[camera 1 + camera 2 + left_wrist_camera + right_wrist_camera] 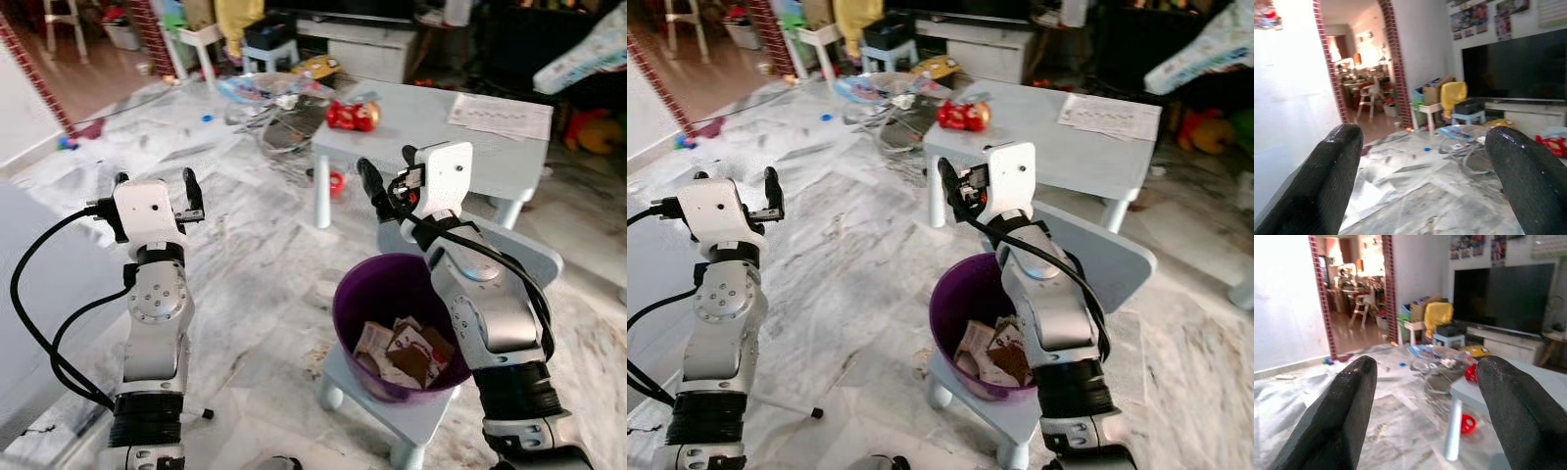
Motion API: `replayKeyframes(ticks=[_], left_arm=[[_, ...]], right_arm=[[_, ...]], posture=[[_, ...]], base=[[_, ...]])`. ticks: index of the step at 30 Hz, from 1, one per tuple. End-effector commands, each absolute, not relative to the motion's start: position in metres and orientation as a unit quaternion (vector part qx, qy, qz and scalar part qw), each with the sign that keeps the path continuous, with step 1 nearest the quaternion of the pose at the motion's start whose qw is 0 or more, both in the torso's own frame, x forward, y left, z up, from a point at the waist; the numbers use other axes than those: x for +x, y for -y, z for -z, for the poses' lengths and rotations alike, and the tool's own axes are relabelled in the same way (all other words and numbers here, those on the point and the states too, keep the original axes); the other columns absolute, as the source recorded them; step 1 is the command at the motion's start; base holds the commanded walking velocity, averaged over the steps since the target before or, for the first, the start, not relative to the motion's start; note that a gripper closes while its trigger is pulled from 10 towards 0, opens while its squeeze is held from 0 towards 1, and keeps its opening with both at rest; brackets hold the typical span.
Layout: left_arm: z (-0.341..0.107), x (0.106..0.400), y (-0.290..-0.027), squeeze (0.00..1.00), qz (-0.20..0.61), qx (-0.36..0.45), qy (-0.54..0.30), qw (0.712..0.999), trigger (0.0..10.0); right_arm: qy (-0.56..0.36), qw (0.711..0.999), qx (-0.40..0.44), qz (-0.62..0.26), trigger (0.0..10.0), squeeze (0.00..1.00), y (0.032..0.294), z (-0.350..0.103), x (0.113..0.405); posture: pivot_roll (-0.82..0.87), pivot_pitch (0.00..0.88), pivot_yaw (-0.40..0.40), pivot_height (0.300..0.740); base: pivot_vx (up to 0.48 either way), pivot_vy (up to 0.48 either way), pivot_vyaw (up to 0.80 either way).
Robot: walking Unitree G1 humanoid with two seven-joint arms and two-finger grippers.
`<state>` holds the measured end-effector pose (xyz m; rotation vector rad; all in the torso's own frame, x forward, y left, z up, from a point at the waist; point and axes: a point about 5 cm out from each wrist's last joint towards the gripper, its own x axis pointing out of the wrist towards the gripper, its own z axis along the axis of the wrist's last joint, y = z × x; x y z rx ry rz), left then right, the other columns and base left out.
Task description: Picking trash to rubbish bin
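A purple rubbish bin (349, 318) stands on a small pale blue chair (423, 416). Crumpled wrappers (402, 352) lie inside it. My right gripper (388, 172) is raised just above and behind the bin, open, with nothing between its fingers (1347, 401). Off to the left, over the marble floor, my left gripper (157, 182) is also held up, open and empty. A red shiny packet (352, 116) lies on the near corner of the pale blue table (441, 137). A small red thing (336, 183) rests on the floor by the table leg.
A sheet of paper (500, 116) lies on the table. Scattered clutter and a wire rack (284, 122) sit on the floor beyond it. A TV stand (362, 44) and stools line the far wall. A brick-edged doorway (1359, 73) opens at the left.
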<state>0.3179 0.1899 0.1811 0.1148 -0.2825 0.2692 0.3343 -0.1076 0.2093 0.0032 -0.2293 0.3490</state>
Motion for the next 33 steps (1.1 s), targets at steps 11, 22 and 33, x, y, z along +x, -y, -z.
replayKeyframes(ticks=[11, 22, 33], left_arm=[[-0.186, 0.318, -0.191, 0.00, -0.142, 0.060, 0.130, 0.980, 10.0], [-0.184, 0.319, -0.190, 0.00, -0.143, 0.059, 0.114, 0.981, 10.0], [-0.181, 0.319, -0.189, 0.00, -0.143, 0.059, 0.101, 0.983, 10.0]], right_arm=[[0.115, 0.980, 0.015, -0.163, 10.0, 0.00, 0.114, -0.210, 0.339], [0.114, 0.981, 0.028, -0.156, 10.0, 0.00, 0.119, -0.208, 0.340], [0.120, 0.979, 0.039, -0.160, 10.0, 0.00, 0.118, -0.210, 0.340]], posture=[[-0.05, 0.042, 0.092, 0.740], [-0.05, 0.045, 0.094, 0.740], [-0.05, 0.046, 0.090, 0.740]], base=[[0.000, 0.000, 0.80], [0.000, 0.000, 0.77], [0.000, 0.314, 0.00]])
